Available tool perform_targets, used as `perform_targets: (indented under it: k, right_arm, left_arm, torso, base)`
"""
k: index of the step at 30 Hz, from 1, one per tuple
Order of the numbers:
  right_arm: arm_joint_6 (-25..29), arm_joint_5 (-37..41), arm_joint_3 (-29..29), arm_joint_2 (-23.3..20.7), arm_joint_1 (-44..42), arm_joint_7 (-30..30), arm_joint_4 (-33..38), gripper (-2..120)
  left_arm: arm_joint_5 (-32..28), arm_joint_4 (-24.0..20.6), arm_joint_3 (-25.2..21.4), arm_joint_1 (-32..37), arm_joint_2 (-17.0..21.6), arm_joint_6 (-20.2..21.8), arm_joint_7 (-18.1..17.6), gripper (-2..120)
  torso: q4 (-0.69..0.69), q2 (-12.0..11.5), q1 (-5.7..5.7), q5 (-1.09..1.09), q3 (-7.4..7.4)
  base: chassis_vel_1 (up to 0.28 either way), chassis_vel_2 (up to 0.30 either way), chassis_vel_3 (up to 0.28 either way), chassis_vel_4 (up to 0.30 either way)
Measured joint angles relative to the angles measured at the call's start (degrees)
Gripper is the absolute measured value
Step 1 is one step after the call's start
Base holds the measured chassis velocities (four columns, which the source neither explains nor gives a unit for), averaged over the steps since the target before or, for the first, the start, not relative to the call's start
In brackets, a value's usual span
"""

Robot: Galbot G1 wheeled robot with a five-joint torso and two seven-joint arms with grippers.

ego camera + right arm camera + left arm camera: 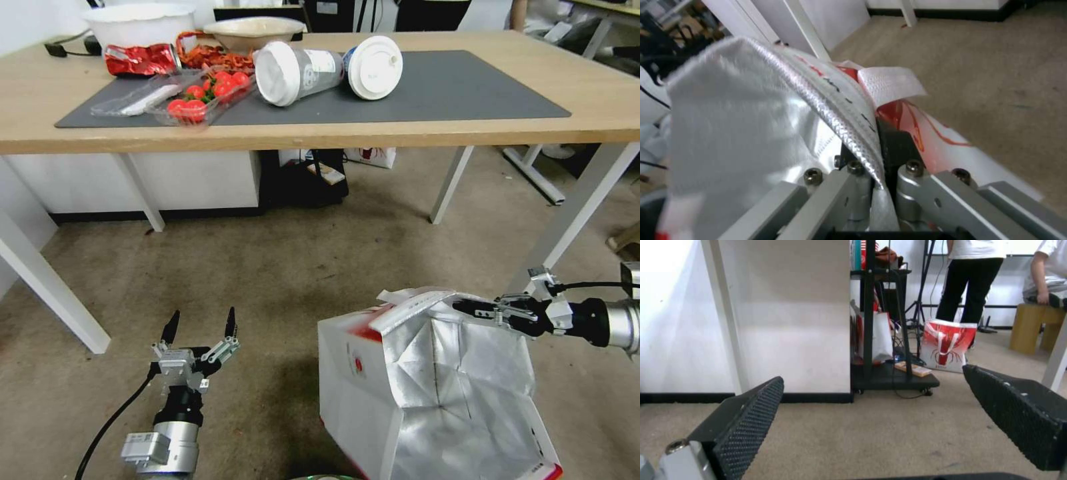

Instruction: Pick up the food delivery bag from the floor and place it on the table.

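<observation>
One food delivery bag (pixel 427 393), upright, foil mouth facing us; our right gripper (pixel 467 308) clamps its rim, pinch confirmed at the wrist; left gripper (pixel 200 328) spread wide.

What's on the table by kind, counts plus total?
Bowls: 2 (white, beige)
Lidded cups lying on their sides: 2 ()
Clear tomato tray: 1
Crushed red wrapper: 1
Dark grey mat: 1
Heap of orange-red crayfish shells: 1
Total: 8
</observation>
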Motion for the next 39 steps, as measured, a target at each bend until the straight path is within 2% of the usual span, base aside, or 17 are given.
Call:
perform_targets:
  k: [9, 19, 39]
  right_arm:
    - [-0.5, 0.9, 0.3, 1.0, -1.3, 0.8, 1.6, 0]
    - [-0.8, -0.6, 1.4, 2.5, -4.1, -1.1, 3.2, 0]
    - [-0.6, -1.9, 1.8, 3.5, -5.1, -1.8, 3.5, 0]
  left_arm:
    - [-0.3, -0.5, -0.3, 0.2, 0.0, -0.3, 0.1, 100]
    - [0.7, -0.9, -0.3, 0.5, -0.3, -1.1, 0.8, 100]
    - [-0.3, -0.6, 0.0, 0.4, -0.3, -2.7, 0.9, 100]
  torso:
    - [0.01, 0.0, 0.00, 0.00, 0.00]
    - [0.00, 0.0, 0.00, 0.00, 0.00]
    - [0.01, 0.0, 0.00, 0.00, 0.00]
  base:
    - [0.000, 0.000, 0.000, 0.000]
    - [0.000, 0.000, 0.000, 0.000]
    - [0.000, 0.000, 0.000, 0.000]
